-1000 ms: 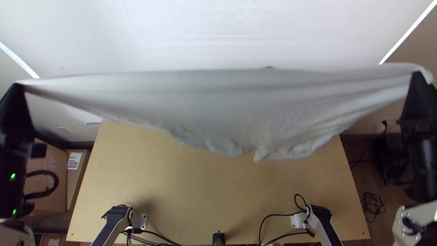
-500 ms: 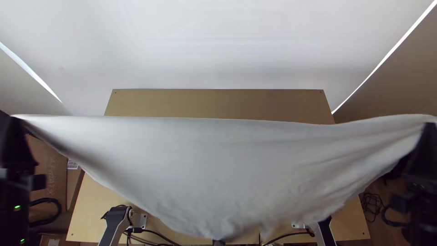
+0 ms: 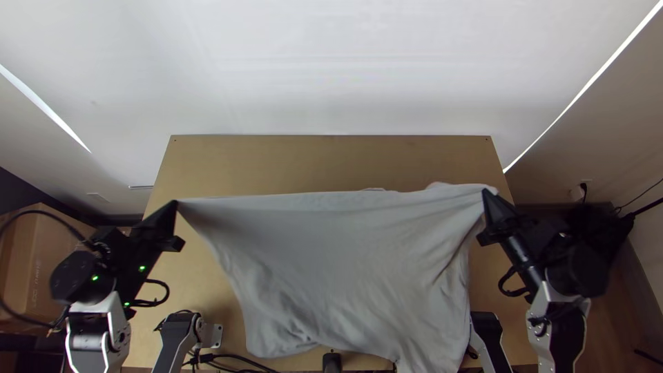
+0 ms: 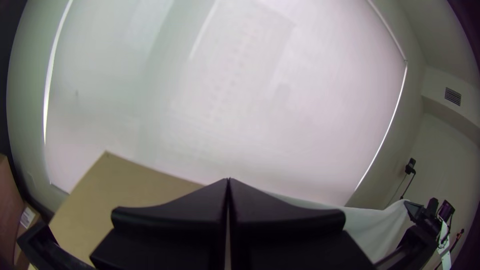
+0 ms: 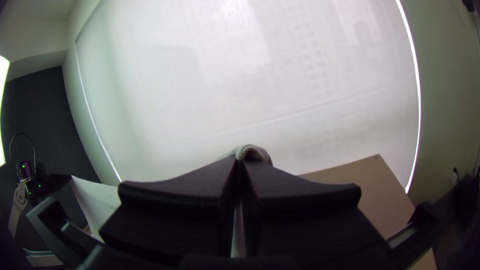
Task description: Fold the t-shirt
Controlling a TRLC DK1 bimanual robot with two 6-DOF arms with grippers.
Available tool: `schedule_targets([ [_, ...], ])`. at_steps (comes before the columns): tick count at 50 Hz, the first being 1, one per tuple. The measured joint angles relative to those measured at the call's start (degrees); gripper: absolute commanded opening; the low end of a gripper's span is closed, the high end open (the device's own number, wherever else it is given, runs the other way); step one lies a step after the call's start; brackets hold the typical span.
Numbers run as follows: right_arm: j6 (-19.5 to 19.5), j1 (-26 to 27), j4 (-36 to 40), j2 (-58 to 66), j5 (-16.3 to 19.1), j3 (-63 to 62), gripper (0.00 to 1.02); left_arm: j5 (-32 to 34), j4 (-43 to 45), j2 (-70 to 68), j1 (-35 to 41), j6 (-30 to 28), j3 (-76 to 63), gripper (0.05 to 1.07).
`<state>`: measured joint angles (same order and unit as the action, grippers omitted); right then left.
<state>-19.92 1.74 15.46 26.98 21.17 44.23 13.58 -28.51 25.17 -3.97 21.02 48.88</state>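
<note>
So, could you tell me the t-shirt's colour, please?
The t-shirt is light grey, seen best in the top view.

The right tool [image 3: 485, 194] pinches the light-grey t-shirt [image 5: 253, 151], a small rounded fold of cloth standing just beyond its tips. A pale strip of cloth shows in the narrow slit between the right tool's black fingers [image 5: 300, 187]. On the other arm's side of the right tool, a smooth span of the t-shirt reaches the left tool [image 3: 174, 204], well apart from the right one. Past the right tool's opposite side lie a corner of the wooden table [image 5: 370, 185] and, farther off, a black plug [image 5: 455, 171]. Beyond the right tool rises a large white panel [image 5: 240, 90].
</note>
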Motion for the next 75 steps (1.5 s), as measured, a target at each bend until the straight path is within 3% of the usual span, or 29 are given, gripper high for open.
schedule_targets([
  [10, 0.0, -1.3, -5.2, 6.2, -0.4, -6.3, 0.02, 0.8, 5.7, 3.6, 1.9, 0.0, -10.4, 0.07],
  [23, -0.9, -2.9, -8.0, 24.3, -1.3, -6.2, 0.02, 0.8, 18.0, 19.0, 2.4, -1.6, -15.0, 0.07],
  [37, -1.1, -5.7, -8.6, 47.5, -3.3, 2.8, 0.02, 0.5, 31.1, 40.6, 2.5, -3.0, -14.3, 0.07],
  [54, -1.0, -7.9, -9.9, 68.4, -6.4, 16.9, 0.02, -1.2, 38.2, 64.2, 2.8, -3.3, -1.9, 0.07],
  [75, -0.5, -7.9, -10.7, 83.8, -7.9, 33.7, 0.02, -2.9, 38.4, 82.8, 2.7, -4.6, 16.7, 0.07],
])
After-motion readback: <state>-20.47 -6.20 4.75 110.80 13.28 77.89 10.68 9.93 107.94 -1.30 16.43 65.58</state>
